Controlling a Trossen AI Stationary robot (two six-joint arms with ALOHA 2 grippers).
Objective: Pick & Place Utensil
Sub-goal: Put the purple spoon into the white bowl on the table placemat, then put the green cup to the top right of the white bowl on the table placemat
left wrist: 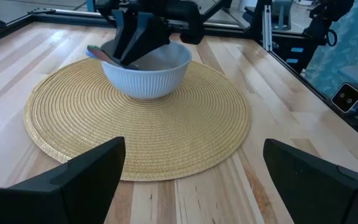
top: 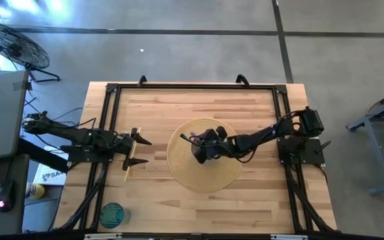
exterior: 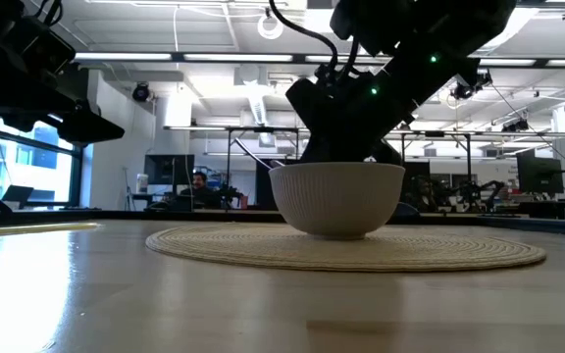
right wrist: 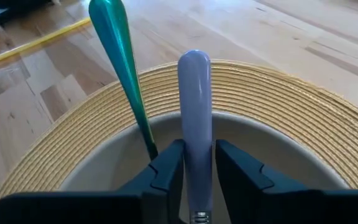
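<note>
Floor fan [top: 13, 44], teal glass [top: 111, 215], computer mouse [top: 3, 197].

place: robotics lab | floor: bare concrete [top: 179, 47] | ceiling: exposed, strip lights [exterior: 155, 57] | background: monitors [exterior: 538, 175], equipment racks, seated person [exterior: 198, 182] | rig: framed wooden counter [top: 159, 110]

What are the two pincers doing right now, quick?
Left pincer: open, holding nothing, waiting beside the round mat.
Right pincer: over the bowl, fingers closed around a lavender utensil handle.
</note>
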